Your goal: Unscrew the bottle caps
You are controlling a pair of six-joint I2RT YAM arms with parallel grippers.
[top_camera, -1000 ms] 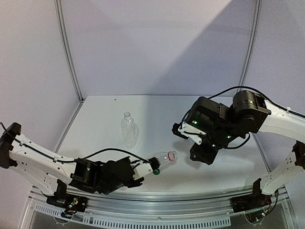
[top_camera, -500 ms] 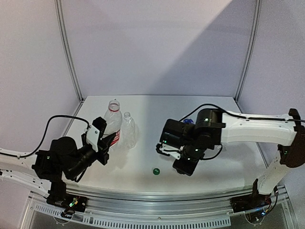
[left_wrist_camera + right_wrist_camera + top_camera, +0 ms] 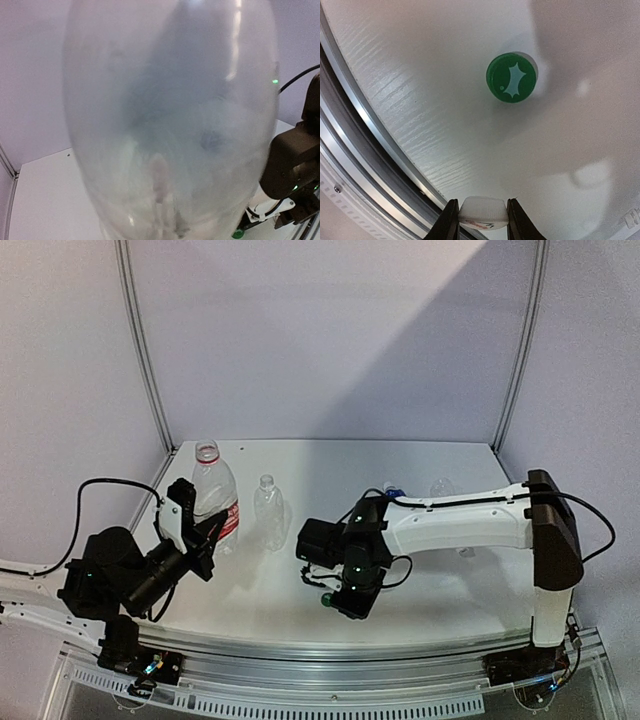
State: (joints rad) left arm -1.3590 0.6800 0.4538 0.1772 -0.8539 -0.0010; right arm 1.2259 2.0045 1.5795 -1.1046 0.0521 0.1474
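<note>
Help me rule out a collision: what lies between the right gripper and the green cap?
Only bare table, by the right wrist view: nothing sits between the right gripper, shut on a white cap, and the green cap.

Two bottles stand in plain sight: one red-label bottle point(image 3: 212, 488) and one plain bottle point(image 3: 268, 512). One more clear shape point(image 3: 443, 486) is too hidden to name. Two caps show: one green cap point(image 3: 511, 77), one white cap point(image 3: 483, 212). Two robot arms: left arm point(image 3: 110, 580), right arm point(image 3: 460, 525). One table point(image 3: 330, 468).
</note>
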